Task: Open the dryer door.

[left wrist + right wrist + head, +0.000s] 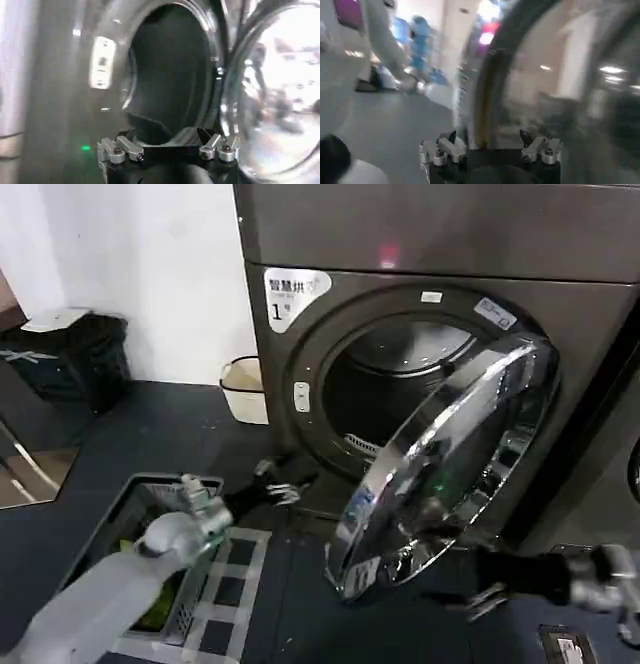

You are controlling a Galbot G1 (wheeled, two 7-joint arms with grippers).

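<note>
- The door (pixel 445 469) hangs open and covers the lower right of the drum opening (pixel 400 389); its chrome face gives smeared reflections, too blurred to read.
- The dryer (pixel 300 334) is cut off by the head view's top and right edges.
- Label (pixel 290 292) beside the "1": characters at the top read "智慧烘".
- Right gripper (pixel 478 584) is motion-blurred below the door; whether it touches the rim, can't tell.
- Left gripper (pixel 275 484) is dark against the dark floor (pixel 150 434), fingertips hard to pick out.
- Basket (pixel 125 514) lies partly behind the left arm (pixel 130 574).
</note>
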